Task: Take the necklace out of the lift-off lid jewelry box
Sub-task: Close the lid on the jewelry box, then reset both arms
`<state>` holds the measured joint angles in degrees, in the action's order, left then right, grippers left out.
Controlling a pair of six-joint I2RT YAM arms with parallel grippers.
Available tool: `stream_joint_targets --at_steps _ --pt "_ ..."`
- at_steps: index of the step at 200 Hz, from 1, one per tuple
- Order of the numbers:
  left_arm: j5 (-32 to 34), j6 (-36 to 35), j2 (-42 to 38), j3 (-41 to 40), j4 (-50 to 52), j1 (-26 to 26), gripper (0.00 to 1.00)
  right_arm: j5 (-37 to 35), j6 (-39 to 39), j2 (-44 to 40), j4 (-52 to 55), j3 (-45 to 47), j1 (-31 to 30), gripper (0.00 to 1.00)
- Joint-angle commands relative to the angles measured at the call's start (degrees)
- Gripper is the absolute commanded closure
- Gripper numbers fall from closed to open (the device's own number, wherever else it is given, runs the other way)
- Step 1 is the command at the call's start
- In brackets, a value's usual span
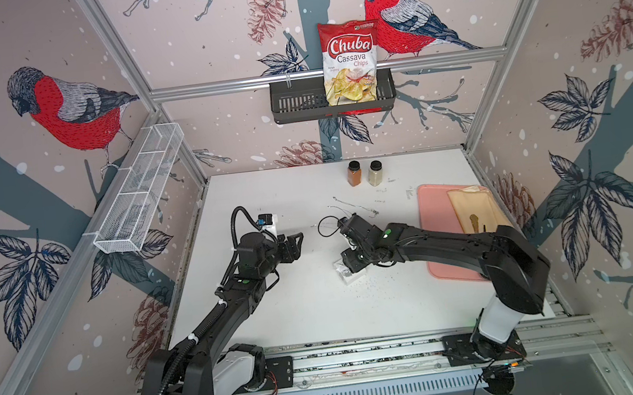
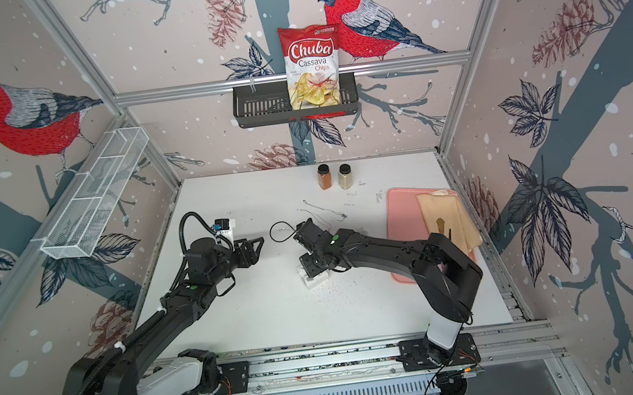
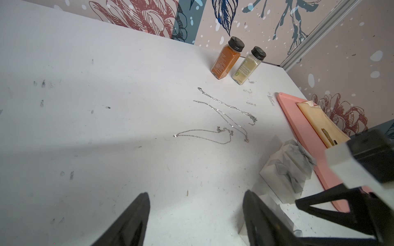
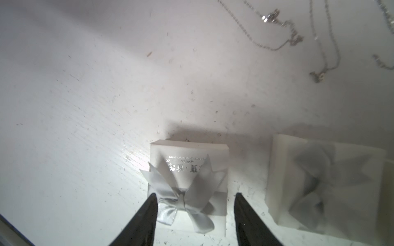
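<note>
Bag (image 1: 350,61) says "Chuba Cassava Chips" — box (image 4: 187,153) lettering illegible.

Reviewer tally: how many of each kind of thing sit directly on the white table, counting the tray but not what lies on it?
Spice bottles: 2
Necklaces: 3
White bow boxes: 3
Pink tray: 1
Total: 9

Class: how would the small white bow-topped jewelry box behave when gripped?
The small square white cardboard jewelry box looks light, so it probably slides if nudged. Its grey satin bow looks soft and would likely squash.
</note>
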<state>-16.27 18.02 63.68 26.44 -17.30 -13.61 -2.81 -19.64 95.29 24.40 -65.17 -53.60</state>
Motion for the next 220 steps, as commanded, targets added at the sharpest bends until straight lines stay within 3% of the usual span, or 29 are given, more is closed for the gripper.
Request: stream_joint_targets --at_steps 1,22,53,73,98,114,134,184,220 --pt "3.52 -0.90 -0.05 0.17 -1.78 0.08 0.27 2.21 1.24 -3.62 -3.65 1.21 3.00 0.40" --pt "7.63 -1.64 -0.14 0.62 -2.40 0.08 0.27 2.47 3.51 -7.92 -7.13 2.11 7.13 0.36" --pt "16.31 -4.54 -0.14 0.81 -3.93 0.63 0.23 1.08 7.20 -14.34 -15.13 4.73 14.72 0.20" --pt "21.96 -6.54 0.21 0.33 -5.52 2.36 0.15 2.95 9.10 -18.09 -21.20 7.43 21.30 0.14" --pt "30.37 -9.48 0.11 -2.69 -11.74 3.28 0.11 6.41 9.66 -22.22 -30.11 12.20 29.57 0.11" --pt "35.29 -11.20 0.55 -6.45 -19.62 3.77 0.06 5.10 10.42 -23.70 -36.64 16.81 33.26 0.06" --pt "36.49 -12.81 2.06 -10.72 -29.07 5.56 0.05 0.62 10.37 -25.72 -42.03 21.45 37.26 0.00" --pt "35.80 -14.49 12.64 -12.07 -41.76 8.33 0.04 -13.15 11.03 -23.76 -55.40 33.87 47.16 0.00" --pt "32.47 -16.03 19.35 -12.30 -49.05 9.40 0.03 -14.72 9.92 -19.22 -67.86 41.10 51.45 0.00"
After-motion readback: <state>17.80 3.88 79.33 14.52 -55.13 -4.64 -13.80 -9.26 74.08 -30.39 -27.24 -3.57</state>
